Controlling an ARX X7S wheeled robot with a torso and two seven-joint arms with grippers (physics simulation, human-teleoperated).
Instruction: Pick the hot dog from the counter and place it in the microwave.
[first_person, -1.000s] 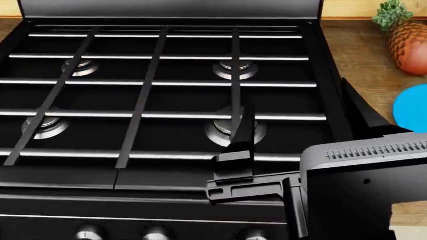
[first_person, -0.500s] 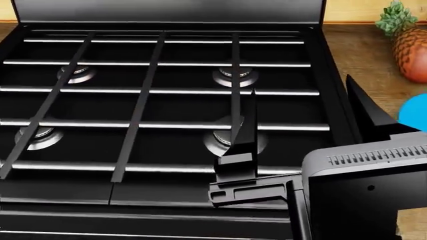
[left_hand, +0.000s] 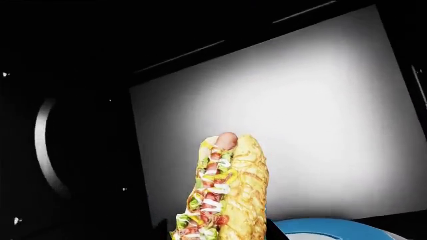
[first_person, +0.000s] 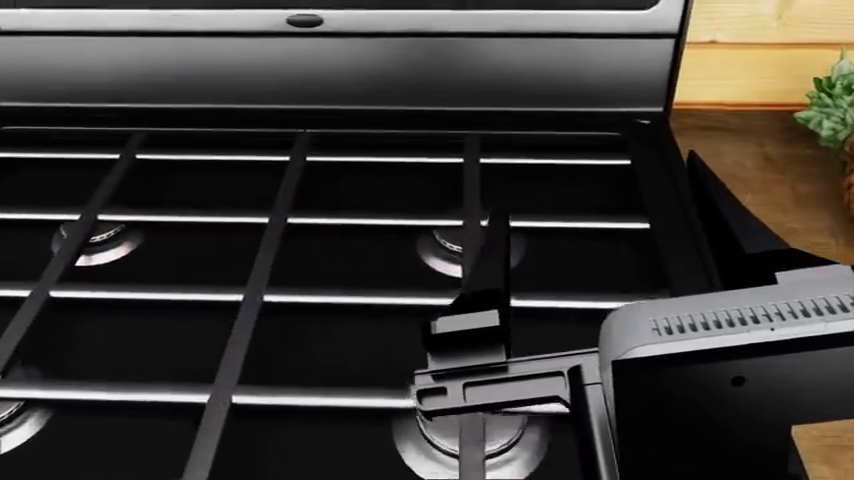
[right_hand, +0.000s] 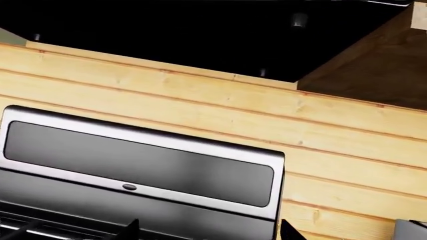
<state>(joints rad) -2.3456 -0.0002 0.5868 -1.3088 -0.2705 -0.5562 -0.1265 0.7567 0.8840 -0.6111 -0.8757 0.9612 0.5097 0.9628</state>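
Inspector: While the left claw is clamped on the golden-tan bun hot dog with red sausage and green toppings (left_hand: 223, 192), its long axis runs straight ahead of the claw toward a pale grey back wall (left_hand: 307, 120) framed in black, seemingly the microwave cavity.

Clerk: Right claw (first_person: 594, 300)?

Inspector: Apart, empty, over the black gas stove (first_person: 267, 250). Head view has tilted up since; the pineapple has partly left it.
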